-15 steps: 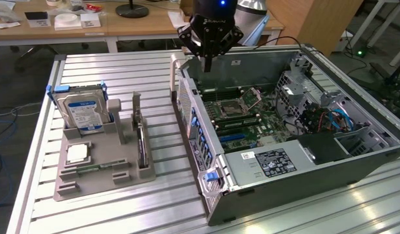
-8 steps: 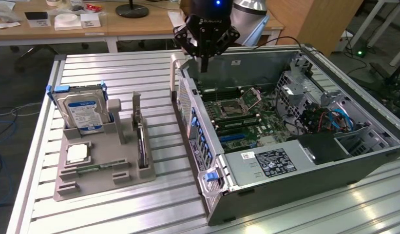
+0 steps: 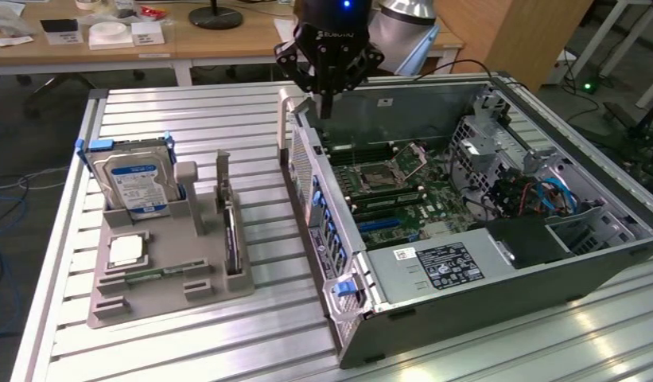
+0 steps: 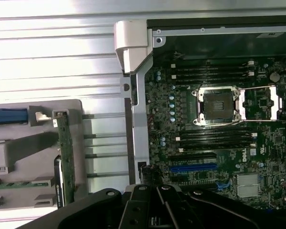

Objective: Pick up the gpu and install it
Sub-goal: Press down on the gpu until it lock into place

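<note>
Gpu (image 3: 231,239): thin dark card, standing on edge in gray holder slot (image 3: 237,274), exterior view's left of computer case, untouched.

Slatted alu table (image 3: 199,127): grey parts tray (image 3: 167,278), open PC case (image 3: 496,270).

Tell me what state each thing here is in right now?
end effector: shut, empty, above the case's rear edge.
gpu: standing on edge in the gray holder, not yet picked up.
case: lying on its side, side panel off, motherboard exposed.
CPU socket: empty, with its retention frame around it.
hard drive: upright in its holder slot.
holder: flat on the table.
</note>
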Available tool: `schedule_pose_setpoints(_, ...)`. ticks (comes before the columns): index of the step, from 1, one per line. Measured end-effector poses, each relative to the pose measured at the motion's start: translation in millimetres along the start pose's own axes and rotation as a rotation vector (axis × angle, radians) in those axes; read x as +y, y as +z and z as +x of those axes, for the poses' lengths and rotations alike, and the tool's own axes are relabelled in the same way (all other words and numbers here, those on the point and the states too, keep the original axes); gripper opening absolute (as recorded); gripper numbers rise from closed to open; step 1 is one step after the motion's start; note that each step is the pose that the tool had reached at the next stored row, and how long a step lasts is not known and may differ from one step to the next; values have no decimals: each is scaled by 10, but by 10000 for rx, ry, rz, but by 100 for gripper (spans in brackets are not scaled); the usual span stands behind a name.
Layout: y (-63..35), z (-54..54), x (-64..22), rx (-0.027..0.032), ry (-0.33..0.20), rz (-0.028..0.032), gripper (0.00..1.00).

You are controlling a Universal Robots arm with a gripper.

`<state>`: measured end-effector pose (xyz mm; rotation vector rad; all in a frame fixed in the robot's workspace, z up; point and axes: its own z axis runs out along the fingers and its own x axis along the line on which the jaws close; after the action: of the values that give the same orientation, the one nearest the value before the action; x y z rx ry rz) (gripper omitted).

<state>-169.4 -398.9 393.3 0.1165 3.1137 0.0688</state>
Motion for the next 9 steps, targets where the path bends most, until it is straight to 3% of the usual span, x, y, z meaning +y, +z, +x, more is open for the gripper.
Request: schedule_pose_setpoints(9,-1,59,-4,0,1,-1,11)
